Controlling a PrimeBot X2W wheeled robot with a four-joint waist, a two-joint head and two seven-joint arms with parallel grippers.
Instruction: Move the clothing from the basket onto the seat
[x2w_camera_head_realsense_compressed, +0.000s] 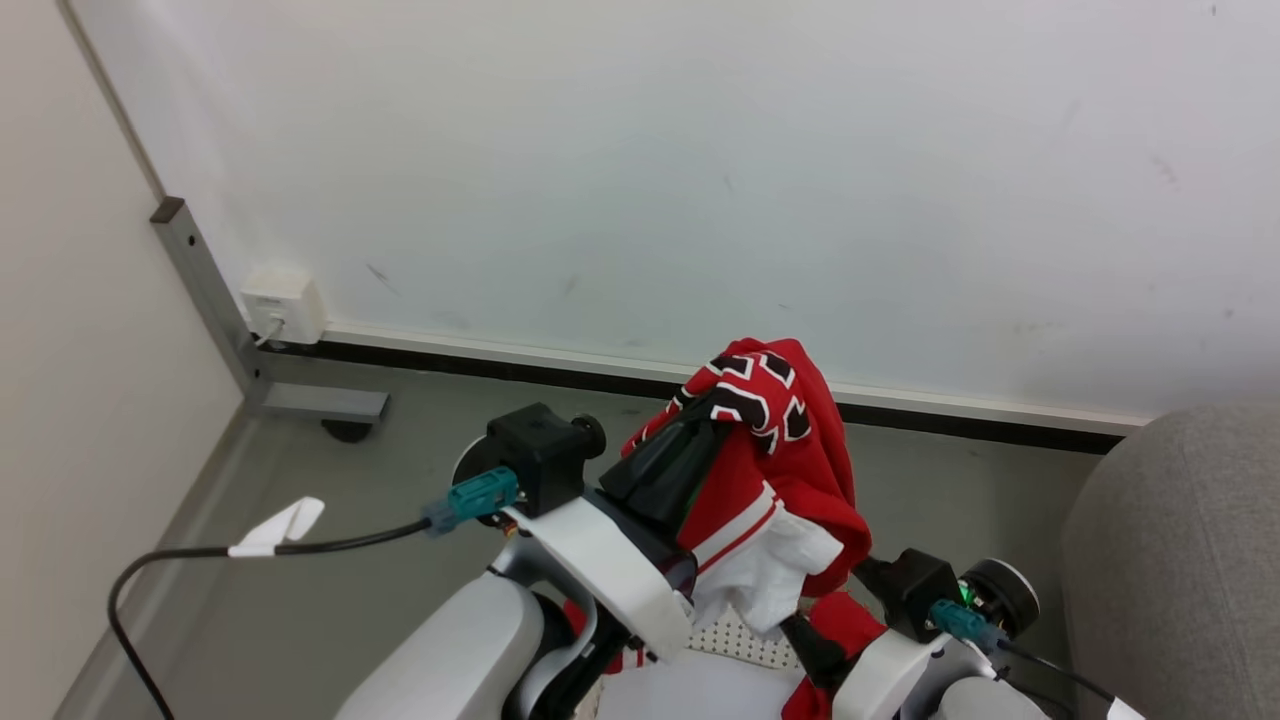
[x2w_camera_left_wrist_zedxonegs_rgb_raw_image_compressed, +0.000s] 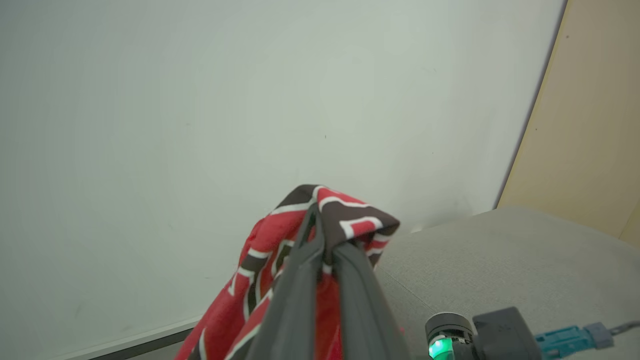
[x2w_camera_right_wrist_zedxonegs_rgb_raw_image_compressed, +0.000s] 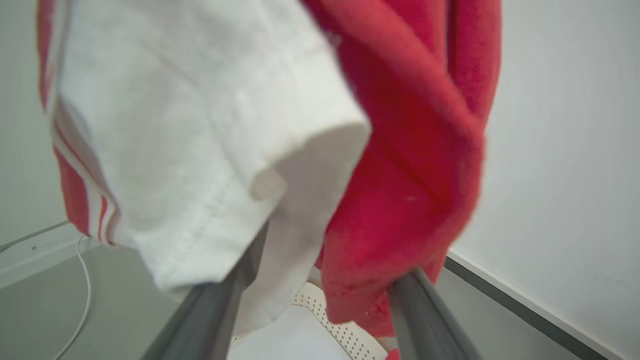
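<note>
One jersey (x2w_camera_head_realsense_compressed: 800, 470) is pinched in the left tool (x2w_camera_left_wrist_zedxonegs_rgb_raw_image_compressed: 316, 220), whose fingers are closed on a fold of the lettered cloth. The rest is draped over and below that tool, so it is raised above the basket (x2w_camera_head_realsense_compressed: 740, 640) directly beneath. The right tool (x2w_camera_right_wrist_zedxonegs_rgb_raw_image_compressed: 330, 260) is spread wide under the hanging hem with nothing gripped, apparently placed ready to gather the loose end. The seat (x2w_camera_head_realsense_compressed: 1170, 560) is found to the right of both tools, apart from the jersey, so a sideways carry is judged necessary.
</note>
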